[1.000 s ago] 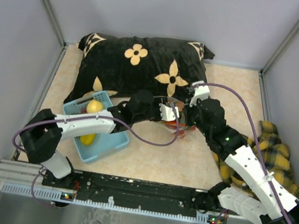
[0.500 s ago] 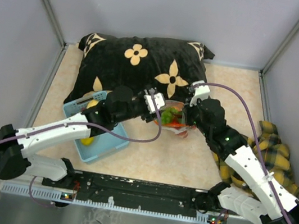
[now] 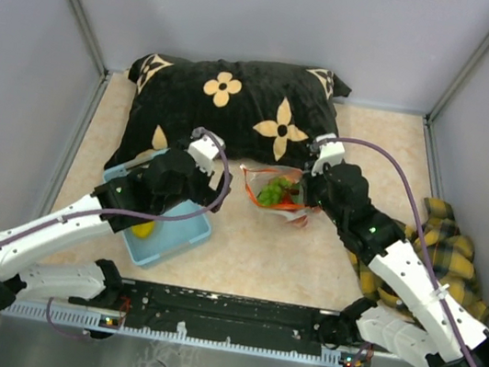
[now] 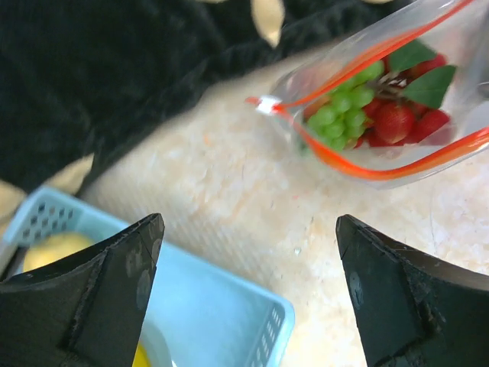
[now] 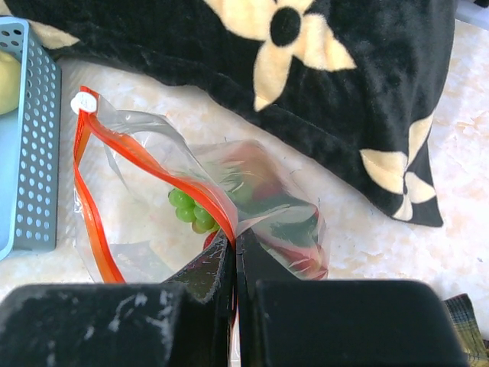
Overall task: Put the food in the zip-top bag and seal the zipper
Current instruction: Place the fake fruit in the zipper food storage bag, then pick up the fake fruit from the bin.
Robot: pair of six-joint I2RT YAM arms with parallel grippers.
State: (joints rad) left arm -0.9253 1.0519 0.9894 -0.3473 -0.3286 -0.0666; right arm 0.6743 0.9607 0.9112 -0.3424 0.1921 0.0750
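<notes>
**Top view**
1. The left pincer (image 3: 205,148) stands with its jaws apart and holds nothing. The blue basket (image 3: 181,241) lies just below and behind it. The zip-top bag (image 3: 271,191) lies to its right, near but apart.
2. The right pincer (image 3: 304,196) is clamped on the bag's right side.

**Left wrist view**
The fingers (image 4: 92,306) are spread wide with nothing between them. The bag lies ahead and to the right, mouth gaping, with green grapes (image 4: 340,115) and strawberries (image 4: 393,122) inside. 2 yellow pieces sit in the basket, at the lower left.

**Right wrist view**
The jaws are closed on the zipper (image 5: 85,195) and the film under it. The mouth opens left of the fingertips.

**Handling (my judgement)**
- The bag is light, limp, slippery film. I grip only the red strip, its stiffest part.
- The yellow pieces look smooth and light. I take each across its narrow width.
</notes>
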